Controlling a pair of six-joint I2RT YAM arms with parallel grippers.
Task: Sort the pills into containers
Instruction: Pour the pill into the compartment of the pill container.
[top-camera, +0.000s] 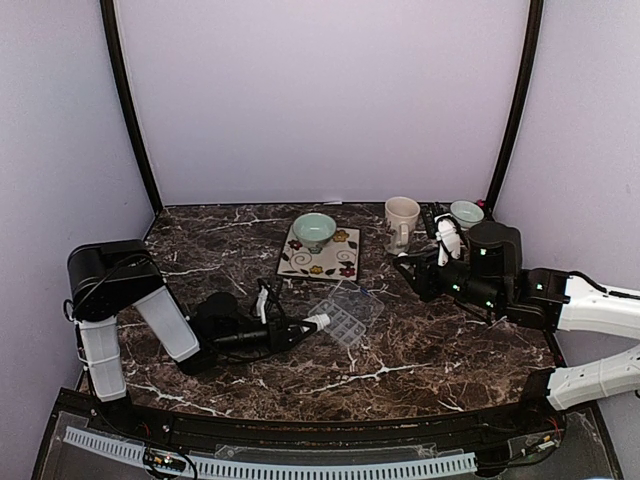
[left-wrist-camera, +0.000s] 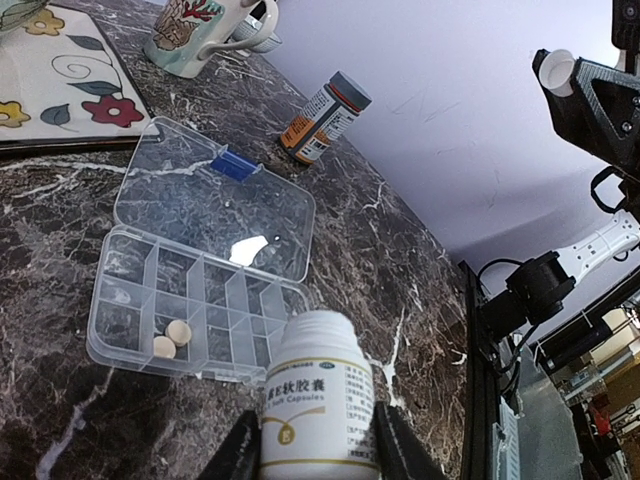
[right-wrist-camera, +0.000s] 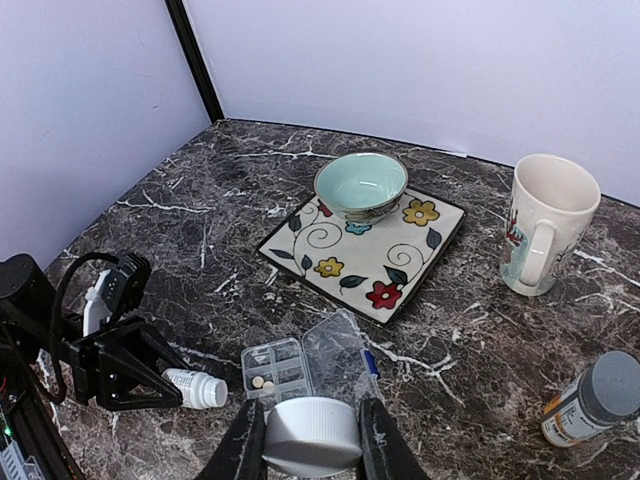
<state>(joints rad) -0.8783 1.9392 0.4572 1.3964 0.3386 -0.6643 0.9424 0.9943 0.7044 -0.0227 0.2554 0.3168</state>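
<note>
The clear pill box (left-wrist-camera: 205, 292) lies open on the marble, its lid (left-wrist-camera: 215, 200) folded back. Two small round whitish pills (left-wrist-camera: 172, 338) sit in one front-row container, also visible from the right wrist as pills (right-wrist-camera: 262, 381). My left gripper (left-wrist-camera: 320, 440) is shut on a small uncapped white bottle (left-wrist-camera: 318, 395), whose open mouth points at the box's near edge. In the top view this bottle (top-camera: 316, 322) lies nearly level beside the box (top-camera: 345, 318). My right gripper (right-wrist-camera: 312, 435) is raised at the right, shut on the bottle's white ribbed cap (right-wrist-camera: 312, 430).
An orange grey-capped bottle (left-wrist-camera: 322, 118) stands beyond the box. A flowered square plate (top-camera: 335, 262) carries a pale green bowl (top-camera: 314, 229). A cream mug (top-camera: 401, 222) and a second bowl (top-camera: 466, 212) stand at the back right.
</note>
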